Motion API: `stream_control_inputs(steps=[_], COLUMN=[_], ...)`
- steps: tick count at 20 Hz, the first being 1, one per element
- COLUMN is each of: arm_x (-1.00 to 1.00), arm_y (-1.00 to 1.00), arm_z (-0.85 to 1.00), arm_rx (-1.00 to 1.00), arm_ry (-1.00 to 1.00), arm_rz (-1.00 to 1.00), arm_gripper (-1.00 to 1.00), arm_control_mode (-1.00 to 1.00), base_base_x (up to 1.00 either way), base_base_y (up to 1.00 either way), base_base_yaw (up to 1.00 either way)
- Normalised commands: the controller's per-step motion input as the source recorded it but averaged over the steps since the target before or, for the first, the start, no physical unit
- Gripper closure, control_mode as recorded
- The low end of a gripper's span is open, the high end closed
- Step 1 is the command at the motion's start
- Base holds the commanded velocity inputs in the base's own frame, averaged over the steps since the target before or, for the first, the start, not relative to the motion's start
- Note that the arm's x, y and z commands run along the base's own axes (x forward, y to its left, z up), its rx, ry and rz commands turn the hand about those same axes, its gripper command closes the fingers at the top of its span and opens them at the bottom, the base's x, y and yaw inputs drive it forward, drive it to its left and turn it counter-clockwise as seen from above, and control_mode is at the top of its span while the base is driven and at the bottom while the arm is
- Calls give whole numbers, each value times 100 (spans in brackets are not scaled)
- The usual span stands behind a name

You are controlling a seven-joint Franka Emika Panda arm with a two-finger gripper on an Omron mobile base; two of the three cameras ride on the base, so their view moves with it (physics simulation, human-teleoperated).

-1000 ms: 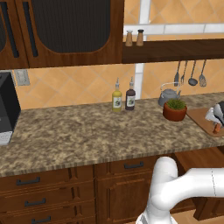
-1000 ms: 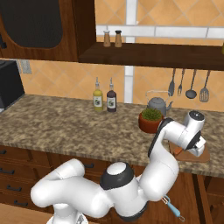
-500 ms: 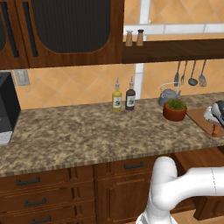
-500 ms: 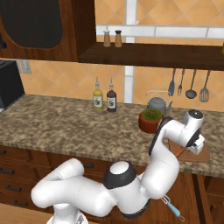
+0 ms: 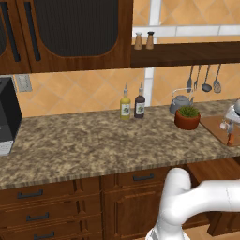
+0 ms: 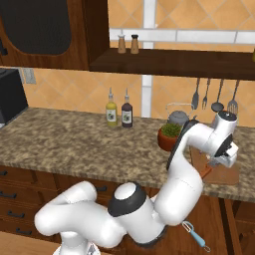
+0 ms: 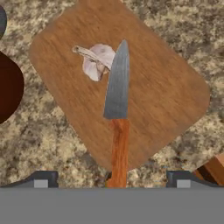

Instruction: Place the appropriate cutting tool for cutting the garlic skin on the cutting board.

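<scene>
The reddish-brown cutting board [image 7: 168,87] lies on the granite counter at the far right [image 5: 213,126] [image 6: 224,176]. The whitish garlic [image 7: 96,63] rests on it. The cutting tool [image 7: 117,87], a small knife with a grey blade and an orange-brown handle, has its blade over the board and partly across the garlic. Its handle [image 5: 229,139] [image 6: 205,172] sticks out past the board's near edge. My gripper [image 7: 110,180] [image 5: 229,125] hangs just above the handle. It is open, each fingertip [image 7: 41,179] well clear of the handle.
A terracotta potted plant [image 5: 187,117] [image 6: 170,135] stands right beside the board, its dark rim [image 7: 8,87] close to the board's corner. A grey kettle [image 5: 180,100], two bottles [image 5: 125,105] and hanging ladles and spoons [image 5: 204,77] line the back wall. A black appliance [image 5: 7,115] stands far left.
My hand has lifted slightly above the board. The knife's orange handle stays at the same spot by the board's edge.
</scene>
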Motion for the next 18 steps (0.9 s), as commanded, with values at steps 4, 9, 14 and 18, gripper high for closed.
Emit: stream_control_inputs(steps=[4,9,14,18], arm_x=[-100,-86,-78,-78], arm_y=[96,100,100,100], arm_z=[27,19,36,53], arm_rx=[-22,-21,-10,-1], arm_ry=[-11,-13,-12,-8], arm_rz=[0,0,-1,-3], arm_gripper=[-100,-100,-100,-100], arm_control_mode=[-100,-100,-100,-100], base_base_x=[0,0,0,0], base_base_y=[0,0,0,0], base_base_yaw=[0,0,0,0])
